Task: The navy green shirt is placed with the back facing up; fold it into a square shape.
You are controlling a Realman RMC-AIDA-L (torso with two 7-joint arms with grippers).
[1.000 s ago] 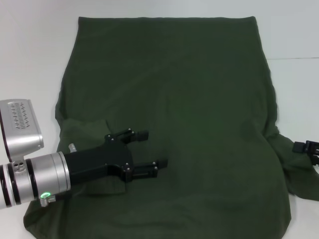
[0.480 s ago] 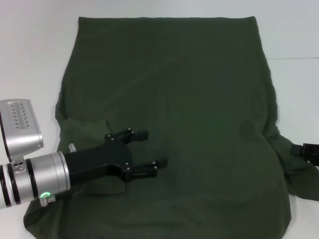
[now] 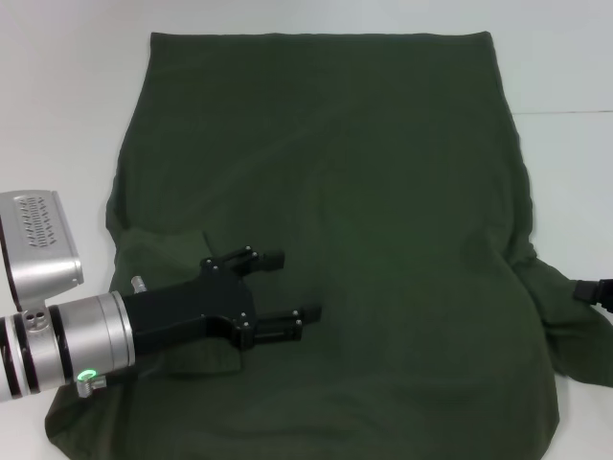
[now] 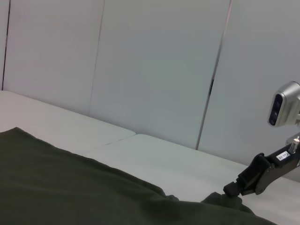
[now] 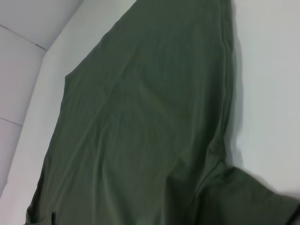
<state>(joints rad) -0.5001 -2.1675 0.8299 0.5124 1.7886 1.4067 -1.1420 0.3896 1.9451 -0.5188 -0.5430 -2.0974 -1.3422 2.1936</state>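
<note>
The navy green shirt (image 3: 326,220) is spread flat on the white table (image 3: 57,115), its straight hem edge at the far side and its sleeves toward the robot. In the head view, the left end effector (image 3: 292,287) is positioned over the near left part of the shirt, beside the folded-in left sleeve, with its two black fingers (image 3: 273,258) spread apart and nothing held between them. The right end effector (image 3: 596,290) is seen only as a small black part at the frame edge, next to the bunched right sleeve of the shirt; whether it is open or closed cannot be determined from that view. The left wrist view supplies what the head view lacks: the right end effector (image 4: 233,189) is seen at the far edge of the shirt (image 4: 70,187), its black tip touching or just above raised fabric, with pale wall panels (image 4: 154,70) behind. The right wrist view shows only the shirt (image 5: 140,131) lying across the table (image 5: 267,70).
</note>
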